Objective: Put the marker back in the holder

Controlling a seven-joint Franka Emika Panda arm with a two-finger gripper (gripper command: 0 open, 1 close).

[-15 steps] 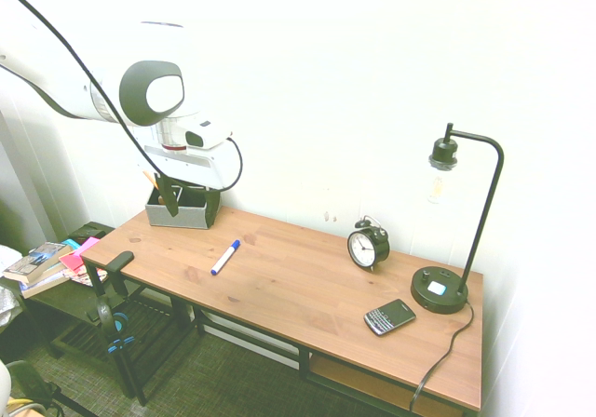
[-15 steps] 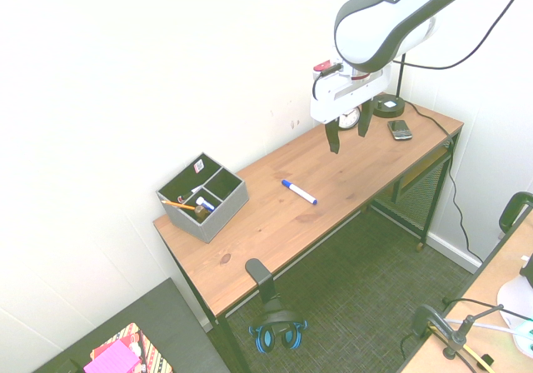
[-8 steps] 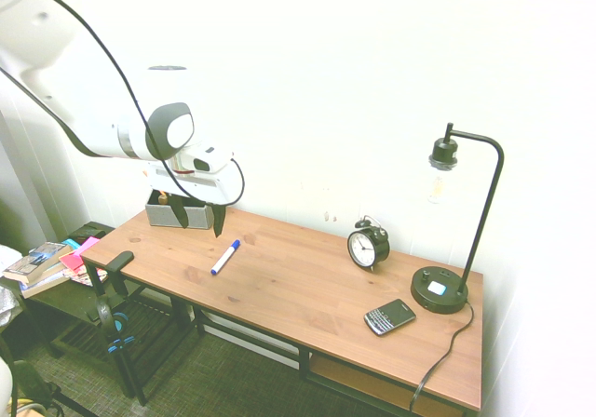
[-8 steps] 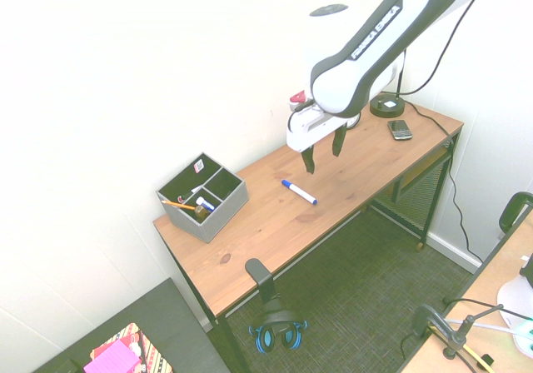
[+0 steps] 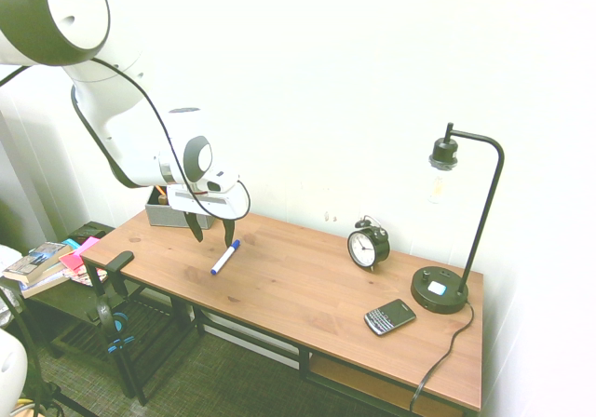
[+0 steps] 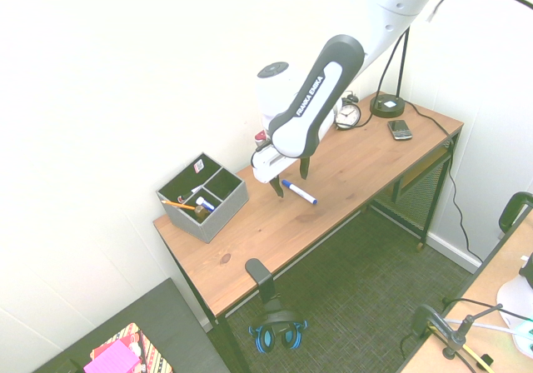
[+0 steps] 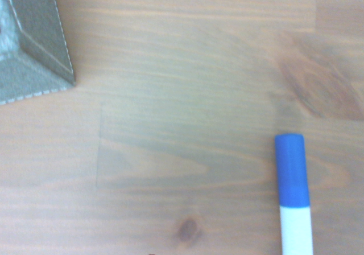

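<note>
The marker (image 5: 224,257) lies flat on the wooden desk, a white barrel with a blue cap pointing towards the wall. My gripper (image 5: 210,233) hangs open just above it, one finger on each side and nothing between them. From the other side the gripper (image 6: 290,181) stands over the cap end of the marker (image 6: 298,192). The wrist view shows the marker (image 7: 293,198) close below, along with a corner of the holder (image 7: 34,44). The grey holder (image 6: 204,198) sits at the desk's end by the wall; my arm partly covers the holder (image 5: 166,214).
An orange pencil (image 6: 179,205) and small items lie in the holder. An alarm clock (image 5: 368,246), a phone (image 5: 389,316) and a black lamp (image 5: 447,287) stand at the desk's other end. Books (image 5: 47,263) rest on a low shelf beside the desk.
My arm has swung along the desk from the clock side towards the holder and dropped, bringing the open gripper down from high above to just over the marker. The marker has not moved.
</note>
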